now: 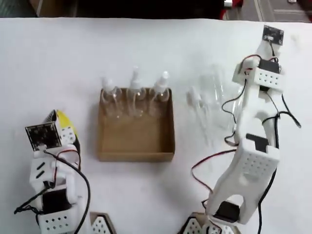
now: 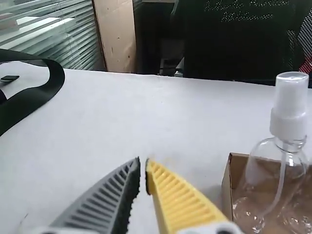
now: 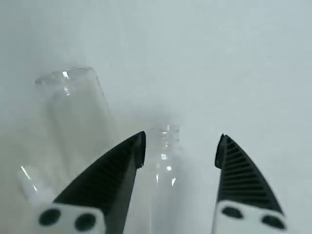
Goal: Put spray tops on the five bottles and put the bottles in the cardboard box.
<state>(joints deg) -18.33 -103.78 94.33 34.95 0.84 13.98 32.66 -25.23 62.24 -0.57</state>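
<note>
Cardboard box (image 1: 136,156) held three capped bottles (image 1: 135,97), right hand (image 3: 180,146) spread wide over a bare bottle (image 3: 163,170) on the table (image 1: 146,44), left hand (image 2: 142,168) pinched closed beside the box.

three topped bottles (image 1: 135,100) stand in the cardboard box (image 1: 136,156) along its far wall; two untopped bottles (image 3: 73,109) sit right of it.

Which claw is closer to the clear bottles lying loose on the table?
Right. The right gripper is at the loose bottles, one showing between its open jaws. The left gripper is shut, on the other side of the cardboard box from them.
</note>
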